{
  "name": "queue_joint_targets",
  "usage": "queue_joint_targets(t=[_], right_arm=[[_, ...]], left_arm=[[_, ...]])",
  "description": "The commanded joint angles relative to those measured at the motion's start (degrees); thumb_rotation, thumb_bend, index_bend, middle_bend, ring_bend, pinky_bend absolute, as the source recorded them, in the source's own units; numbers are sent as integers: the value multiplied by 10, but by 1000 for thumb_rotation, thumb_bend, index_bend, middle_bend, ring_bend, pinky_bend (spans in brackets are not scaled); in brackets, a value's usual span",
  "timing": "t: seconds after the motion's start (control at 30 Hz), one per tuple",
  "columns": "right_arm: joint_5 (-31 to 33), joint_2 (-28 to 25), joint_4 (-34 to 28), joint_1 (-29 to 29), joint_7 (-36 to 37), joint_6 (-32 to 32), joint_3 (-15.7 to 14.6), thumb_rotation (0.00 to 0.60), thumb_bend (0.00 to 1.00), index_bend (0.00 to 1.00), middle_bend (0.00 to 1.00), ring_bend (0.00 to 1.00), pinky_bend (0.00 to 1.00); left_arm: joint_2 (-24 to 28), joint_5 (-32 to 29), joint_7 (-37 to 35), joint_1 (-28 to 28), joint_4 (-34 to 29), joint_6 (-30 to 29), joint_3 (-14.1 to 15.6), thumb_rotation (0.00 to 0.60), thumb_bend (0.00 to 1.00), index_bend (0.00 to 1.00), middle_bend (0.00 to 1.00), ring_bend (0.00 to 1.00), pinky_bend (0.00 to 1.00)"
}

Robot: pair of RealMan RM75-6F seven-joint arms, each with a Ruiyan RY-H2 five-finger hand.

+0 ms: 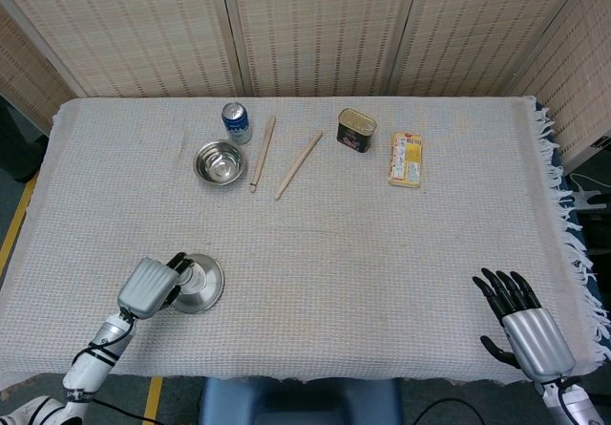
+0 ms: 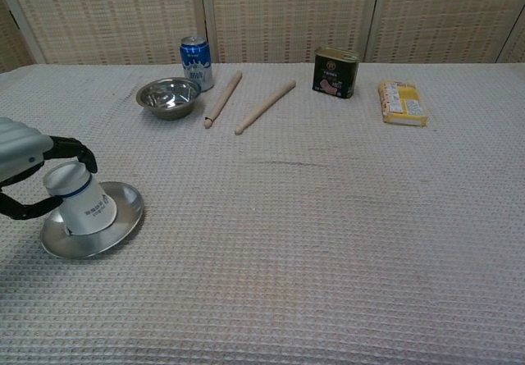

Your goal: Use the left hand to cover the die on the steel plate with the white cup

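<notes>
The white cup [image 2: 76,201] stands upside down on the steel plate [image 2: 119,217] near the table's front left. My left hand [image 2: 25,164] grips the cup from the left, fingers curled around its upper part. In the head view the left hand [image 1: 148,286] sits at the plate's [image 1: 205,286] left side, with the cup [image 1: 194,276] partly visible past it. The die is hidden from both views. My right hand [image 1: 527,326] hovers near the front right corner, fingers apart and holding nothing.
At the back stand a small steel bowl [image 2: 168,97], a blue can [image 2: 196,61], two wooden sticks [image 2: 223,98] [image 2: 265,107], a dark tin [image 2: 335,71] and a yellow box [image 2: 402,102]. The table's right edge has a fringe [image 1: 573,224].
</notes>
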State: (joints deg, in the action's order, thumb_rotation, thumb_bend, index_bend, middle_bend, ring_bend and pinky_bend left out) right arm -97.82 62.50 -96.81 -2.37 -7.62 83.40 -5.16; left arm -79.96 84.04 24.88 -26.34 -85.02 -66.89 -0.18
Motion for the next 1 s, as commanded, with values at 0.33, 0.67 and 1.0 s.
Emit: queue_joint_targets(t=[0.33, 0.67, 1.0], right_arm=[[6, 5, 2, -3, -5, -12, -1, 600, 135, 0, 0, 0, 0], [18, 4, -3, 0, -14, -12, 3, 600, 135, 0, 0, 0, 0], [9, 1, -7, 1, -12, -10, -3, 600, 136, 0, 0, 0, 0]], left_arm=[[28, 27, -101, 3, -45, 0, 7, 600, 492, 725, 996, 836, 972], [9, 34, -75, -4, -17, -4, -4, 600, 493, 698, 977, 833, 967], [5, -7, 28, -1, 1, 5, -10, 600, 516, 699, 978, 834, 969]])
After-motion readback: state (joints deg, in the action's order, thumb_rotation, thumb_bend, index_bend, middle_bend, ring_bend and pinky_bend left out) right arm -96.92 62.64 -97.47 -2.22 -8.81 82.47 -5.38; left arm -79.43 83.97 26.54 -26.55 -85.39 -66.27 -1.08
